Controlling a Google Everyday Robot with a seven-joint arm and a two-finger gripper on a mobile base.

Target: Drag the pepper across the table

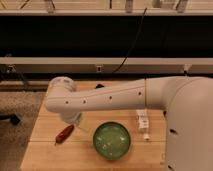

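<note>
The pepper is small, slim and dark red. It lies on the left part of the light wooden table, pointing down-left. My white arm reaches in from the right across the table. Its end bends down at the left, and the gripper sits high over the table, up and to the right of the pepper's upper end. The arm hides most of the gripper. I cannot tell whether it touches the pepper.
A green bowl stands at the middle front of the table, right of the pepper. A small white object lies right of the bowl. A dark item peeks out at the table's back edge behind the arm. Floor lies left of the table.
</note>
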